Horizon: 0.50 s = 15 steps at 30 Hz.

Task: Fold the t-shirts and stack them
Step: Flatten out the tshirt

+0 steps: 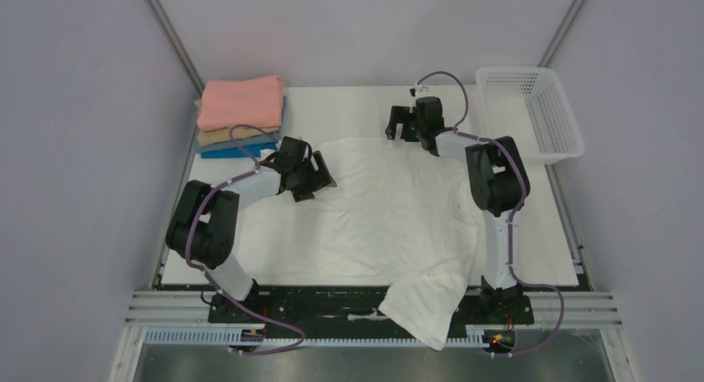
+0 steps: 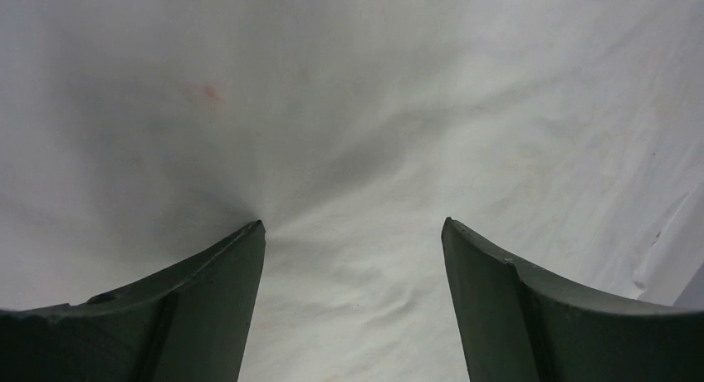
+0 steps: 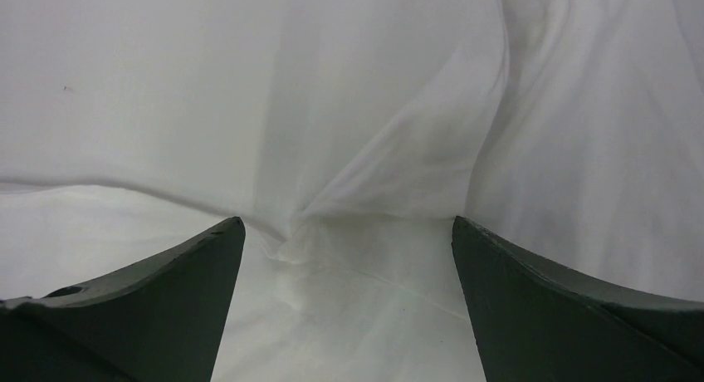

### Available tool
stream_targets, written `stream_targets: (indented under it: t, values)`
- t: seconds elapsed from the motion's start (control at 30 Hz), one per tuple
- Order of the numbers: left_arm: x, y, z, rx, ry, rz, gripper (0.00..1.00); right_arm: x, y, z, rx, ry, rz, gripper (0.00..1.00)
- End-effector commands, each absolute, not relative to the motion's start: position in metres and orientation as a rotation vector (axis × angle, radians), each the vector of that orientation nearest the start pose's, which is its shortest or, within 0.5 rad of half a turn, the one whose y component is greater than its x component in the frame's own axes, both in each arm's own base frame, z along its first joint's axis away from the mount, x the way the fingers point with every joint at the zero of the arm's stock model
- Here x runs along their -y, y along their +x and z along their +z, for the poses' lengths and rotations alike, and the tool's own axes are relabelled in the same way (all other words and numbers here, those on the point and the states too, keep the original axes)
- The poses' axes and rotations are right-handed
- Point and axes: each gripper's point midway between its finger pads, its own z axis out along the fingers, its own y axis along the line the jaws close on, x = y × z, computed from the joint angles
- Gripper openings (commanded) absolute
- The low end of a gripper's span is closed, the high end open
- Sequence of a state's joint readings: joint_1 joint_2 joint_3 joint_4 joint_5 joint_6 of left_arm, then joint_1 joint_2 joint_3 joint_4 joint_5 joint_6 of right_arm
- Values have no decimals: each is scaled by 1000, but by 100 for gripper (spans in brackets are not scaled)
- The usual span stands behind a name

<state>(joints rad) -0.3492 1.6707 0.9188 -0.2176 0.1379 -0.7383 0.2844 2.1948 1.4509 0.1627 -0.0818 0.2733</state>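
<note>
Ops: Grippers first. What have they got?

Controls: Nothing. The left gripper has its fingers spread wide. The tips are down on the white t-shirt well in from its edge, with cloth under the gap but not pinched. The right gripper is spread as wide as it goes. It sits well apart from the folded stack at the shirt's far edge, with a raised wrinkle lying between its fingers.

Ops: Shirt position?

Controls: Spread flat on the table. It starts just beside the folded stack and runs away from it toward the basket. One hanging corner droops over the table edge on the side furthest from the stack.

Ops: Failure modes?

Controls: Three, my read.
1. The right side closes on that wrinkle and takes only the top layer. The fold lifts half the shirt and the back panel stays down.
2. The two pinches land at uneven depth, so the fold line goes skew.
3. The hanging corner adds drag. Pull away from the folded stack and the shirt may slide further off the table. Pull toward it and the corner trails in bunched.

Ops: Stack itself?

Controls: The left arm works right next to it, so a wide swing could clip the top salmon shirt and shove the pile. I'd keep the lift low and away from it.
</note>
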Motion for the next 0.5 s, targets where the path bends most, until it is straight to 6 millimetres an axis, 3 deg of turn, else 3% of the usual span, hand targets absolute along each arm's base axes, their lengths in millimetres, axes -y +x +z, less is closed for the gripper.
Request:
stream_targets:
  t: [0.0, 0.17, 0.3, 0.4, 0.47]
  values:
    - [169, 327, 20, -2664, -420, -496, 85, -200, 559, 39, -2138, -56, 440, 98]
    - [169, 326, 18, -2671, -418, -498, 85, -211, 590, 45, -2062, -35, 474, 98]
    - [170, 326, 16, -2678, -414, -501, 85, -228, 616, 67, -1912, 3, 561, 98]
    - [170, 326, 14, -2683, -414, -498, 85, -249, 630, 79, -1834, -3, 636, 98]
    - [169, 326, 14, -2684, -414, -496, 85, -274, 634, 83, -1794, -40, 688, 98]
